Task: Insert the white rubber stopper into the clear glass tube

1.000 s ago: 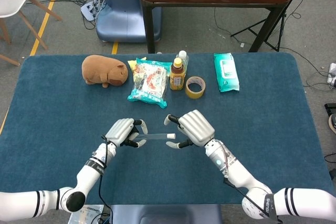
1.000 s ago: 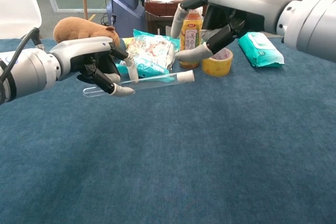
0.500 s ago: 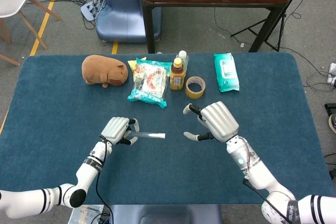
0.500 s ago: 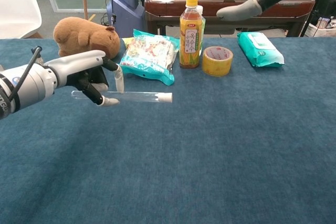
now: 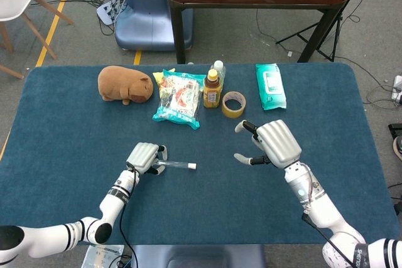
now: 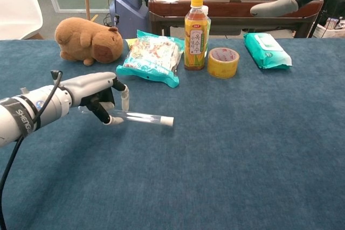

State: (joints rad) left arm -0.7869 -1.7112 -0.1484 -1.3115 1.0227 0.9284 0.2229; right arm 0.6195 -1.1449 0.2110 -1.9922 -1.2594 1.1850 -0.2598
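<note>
Tube: clear glass tube (image 6: 139,117) lies level just above the blue table (image 6: 242,149), white rubber stopper (image 6: 167,121) seated in its right end.
Left hand (image 6: 96,96): pinches the tube's left end.
Right hand (image 5: 271,145): raised, fingers spread, holding nothing.

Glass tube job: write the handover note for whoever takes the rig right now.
Left hand grips the clear glass tube by its closed end, holding it roughly level low over the blue table.
Right hand is open, empty, raised to the right, well apart from the tube.
White rubber stopper sits in the tube's open end, pointing toward the right hand.
Done: stopper appears inserted; how deep it sits is hard to tell.
Left: check the seating, then probably set the tube down.
</note>
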